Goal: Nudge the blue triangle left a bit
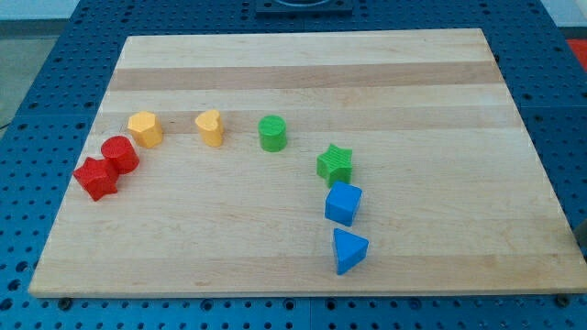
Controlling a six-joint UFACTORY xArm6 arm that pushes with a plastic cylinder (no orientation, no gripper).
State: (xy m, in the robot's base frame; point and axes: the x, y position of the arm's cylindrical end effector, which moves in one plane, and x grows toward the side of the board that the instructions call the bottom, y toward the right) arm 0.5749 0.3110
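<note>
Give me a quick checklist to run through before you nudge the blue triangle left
1. Blue triangle located, near the view's bottom edge of the board: ok.
2. Room on the triangle's left in the view: bare wood there, ok.
3. Blue cube stands apart from the triangle, just above it in the view: ok, but close, so push straight.
4. Green star and green cylinder lie out of the path: ok.
5. My tip in position on the triangle's right: not yet, the tip just shows at the view's right edge, far from the triangle.
6. Triangle's margin to the board's bottom edge: small, not ok for any downward drift.
</note>
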